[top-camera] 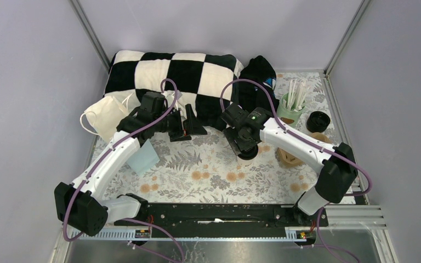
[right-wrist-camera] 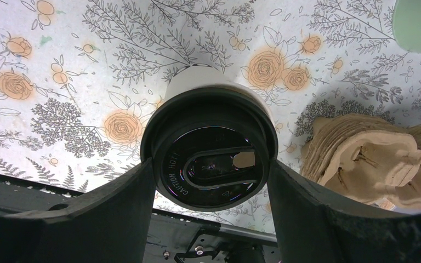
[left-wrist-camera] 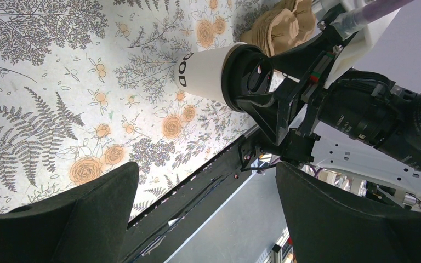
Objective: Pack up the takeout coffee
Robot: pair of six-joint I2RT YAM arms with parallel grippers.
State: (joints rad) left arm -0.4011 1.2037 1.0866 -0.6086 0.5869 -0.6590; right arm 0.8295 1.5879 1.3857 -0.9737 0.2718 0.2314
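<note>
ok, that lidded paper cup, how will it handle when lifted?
The paper cup wall probably crushes if squeezed hard. The black lid looks stiffer, but gripped at its rim it might pop off. Narrower base than top: likely tippy.

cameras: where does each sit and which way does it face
top external: above and behind the bases, looking down on the floral table; left arm and right arm show
left wrist: on the left arm, looking across the table at the coffee cup; open left jaws at the bottom
right wrist: on the right arm, looking down on the cup's black lid; right jaws closed on it
shared: both wrist views show the cup and brown carrier
</note>
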